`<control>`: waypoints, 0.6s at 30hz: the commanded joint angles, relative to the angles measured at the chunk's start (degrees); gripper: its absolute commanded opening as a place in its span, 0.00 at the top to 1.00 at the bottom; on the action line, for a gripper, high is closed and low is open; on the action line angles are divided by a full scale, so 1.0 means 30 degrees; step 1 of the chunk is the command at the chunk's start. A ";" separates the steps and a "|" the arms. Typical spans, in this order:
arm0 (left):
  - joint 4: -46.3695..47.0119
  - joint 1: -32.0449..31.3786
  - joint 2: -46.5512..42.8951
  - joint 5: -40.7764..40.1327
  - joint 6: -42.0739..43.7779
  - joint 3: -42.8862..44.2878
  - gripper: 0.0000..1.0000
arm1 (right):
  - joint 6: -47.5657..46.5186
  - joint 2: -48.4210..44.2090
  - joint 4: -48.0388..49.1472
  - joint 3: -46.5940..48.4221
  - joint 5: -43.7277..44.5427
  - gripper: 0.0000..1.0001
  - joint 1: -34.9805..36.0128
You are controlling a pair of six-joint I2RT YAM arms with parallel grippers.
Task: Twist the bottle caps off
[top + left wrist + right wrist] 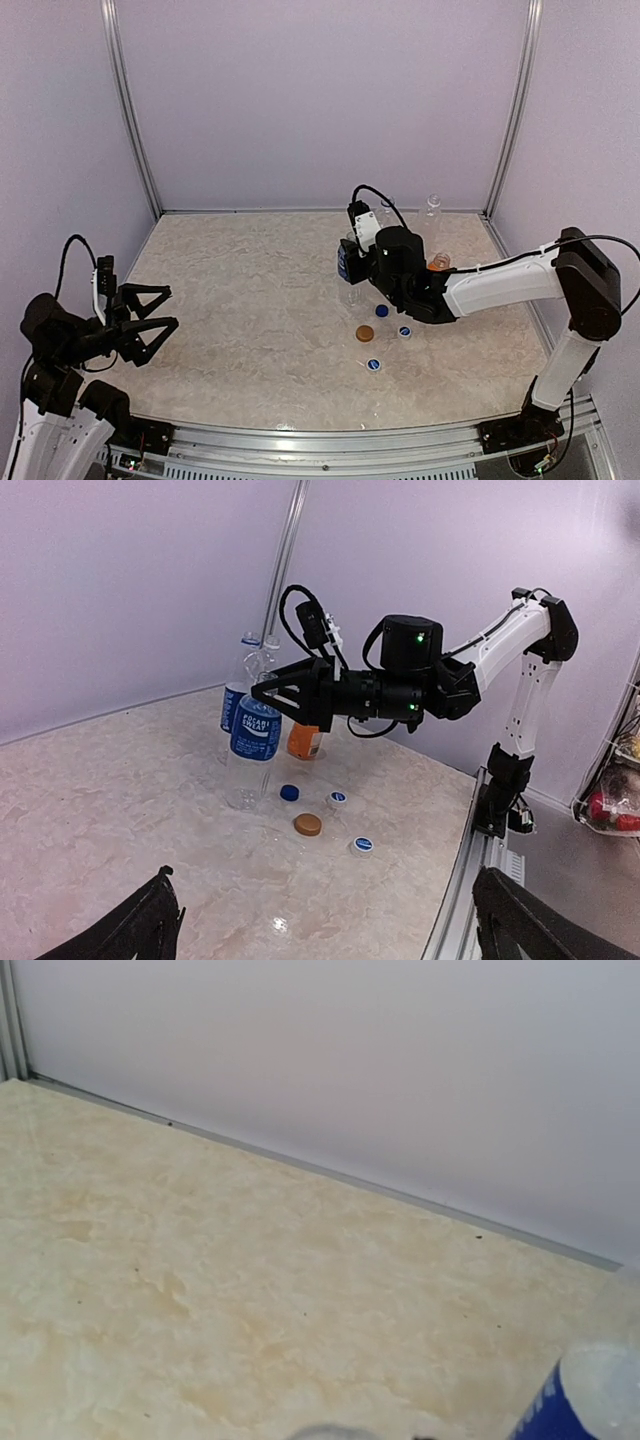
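Left wrist: three blue caps (289,793), one orange-brown cap (307,825) lie loose; right claw (256,691) clenched, left claw (170,307) spread.

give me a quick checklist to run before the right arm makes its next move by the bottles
1. All caps off: ok. The far blue cap, white-rimmed cap, orange-brown cap and nearest cap lie loose on the table.
2. Left gripper out of the way: ok. It is open, at the near left edge, far from the bottles.
3. Right gripper free of the bottle: no. Its jaws are shut on the top of the front labelled bottle.
4. Bottles upright: ok for the front labelled bottle and the orange bottle.
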 commanded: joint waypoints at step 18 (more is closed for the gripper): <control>-0.0954 0.1095 0.0207 -0.8997 0.1244 0.0345 0.01 | 0.0243 -0.2552 -0.4954 0.2057 0.0944 0.01 -0.0085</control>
